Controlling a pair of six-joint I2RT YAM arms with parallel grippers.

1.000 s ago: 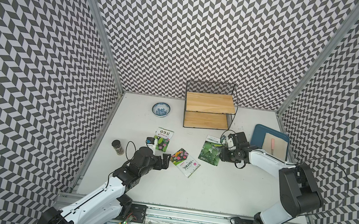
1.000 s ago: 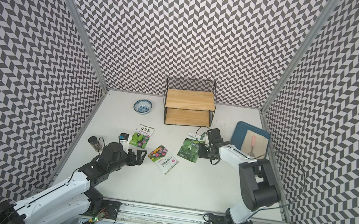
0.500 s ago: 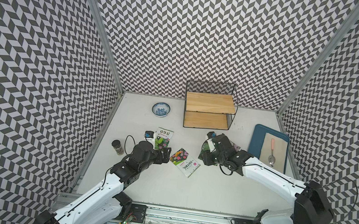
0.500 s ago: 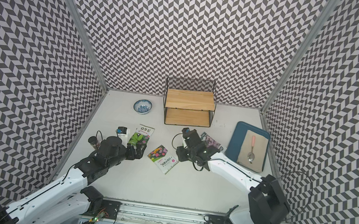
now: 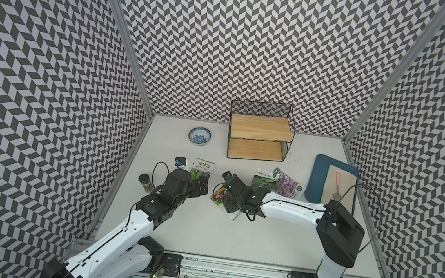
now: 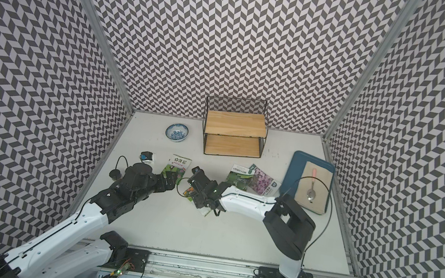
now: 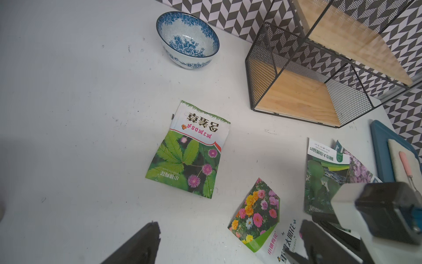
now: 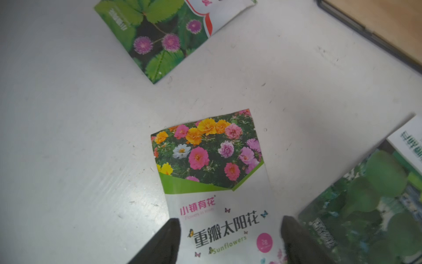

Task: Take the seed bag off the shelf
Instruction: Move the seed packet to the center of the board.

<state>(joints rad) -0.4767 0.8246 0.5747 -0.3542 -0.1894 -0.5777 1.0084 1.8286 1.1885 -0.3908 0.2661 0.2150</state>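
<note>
The right arm is no longer sitting beside the blue tray (image 5: 319, 174) as it was a second ago. It is now stretching across to the middle of the counter (image 5: 232, 229), and the left arm is sitting slightly further forward than before.

The right pincer (image 8: 229, 225) is hovering low over the sunflower seed bag (image 8: 212, 160). Its jaws are standing spread, one over each side of the bag's white printed end, pinching nothing. The left pincer (image 7: 228, 228) is also gaping wide and empty, pointing toward the mimosa seed bag (image 7: 189, 150), which is lying flat just left of the counter's middle.

The shelf (image 5: 260, 127) is standing upright at the middle of the counter's back edge. All four seed bags are lying on the counter in front of it, off its boards. The lotus-leaf seed bag (image 5: 263, 178) and the purple-flower seed bag (image 5: 287, 184) are overlapping each other between the shelf and the tray.

The tray is lying along the right edge, carrying a beige cloth (image 5: 343, 174) with a pink-handled spoon (image 5: 337, 185) on it. A blue-patterned bowl (image 5: 200, 136) is sitting near the back edge, left of the shelf. A small jar (image 5: 145, 182) is standing near the left edge.
</note>
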